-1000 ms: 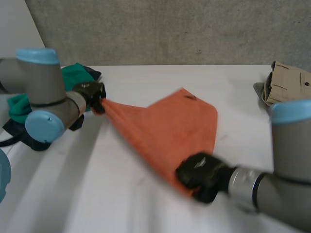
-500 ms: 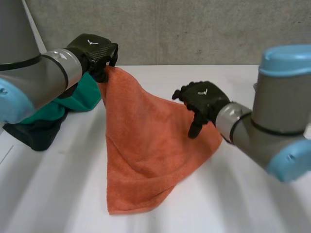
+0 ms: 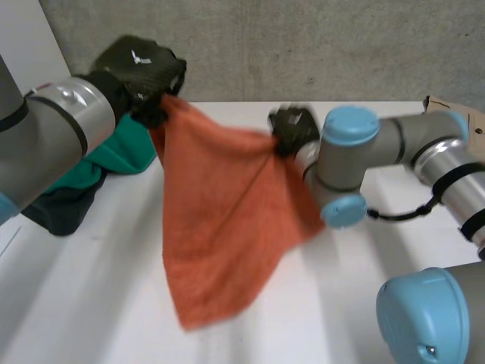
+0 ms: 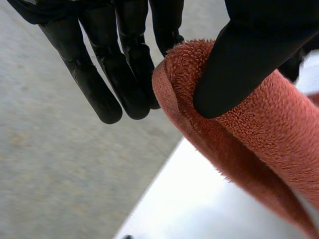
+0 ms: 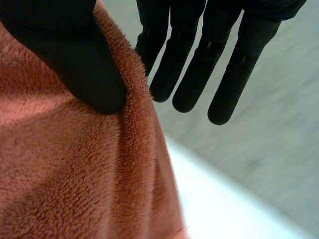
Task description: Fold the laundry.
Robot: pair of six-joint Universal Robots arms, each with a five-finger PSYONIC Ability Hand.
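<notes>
The orange terry towel (image 3: 216,227) hangs over the white table (image 3: 91,296), its top edge held between the hands. Left hand (image 3: 140,68): thumb clamps a rolled corner against the fingers. Right hand (image 3: 292,125): thumb pinches the opposite edge. The cloth is probably soft, light and limp; grip at corners.

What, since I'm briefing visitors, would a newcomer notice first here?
An orange towel hangs spread over the white table, held up by its upper edge. The left hand pinches one end of that edge and the right hand the other. Behind the left arm lies a pile of green and dark laundry.
</notes>
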